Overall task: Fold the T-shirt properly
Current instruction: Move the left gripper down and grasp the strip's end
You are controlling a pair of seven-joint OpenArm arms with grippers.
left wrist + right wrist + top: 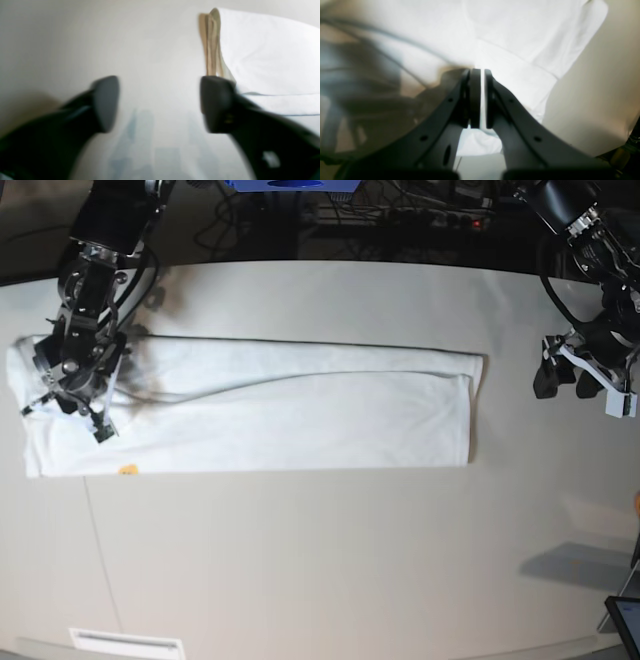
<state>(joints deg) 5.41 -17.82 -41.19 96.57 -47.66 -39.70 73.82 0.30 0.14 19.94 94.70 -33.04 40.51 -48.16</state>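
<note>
The T-shirt (300,415) lies folded into a long white strip across the table (330,570), running from nine o'clock toward three. At the nine o'clock end the right gripper (68,385) hovers above the cloth, its jaws pressed nearly together with a thin sliver of white fabric between them. Over at three o'clock the left gripper (565,375) hangs just off the shirt's edge, jaws spread wide, holding nothing.
</note>
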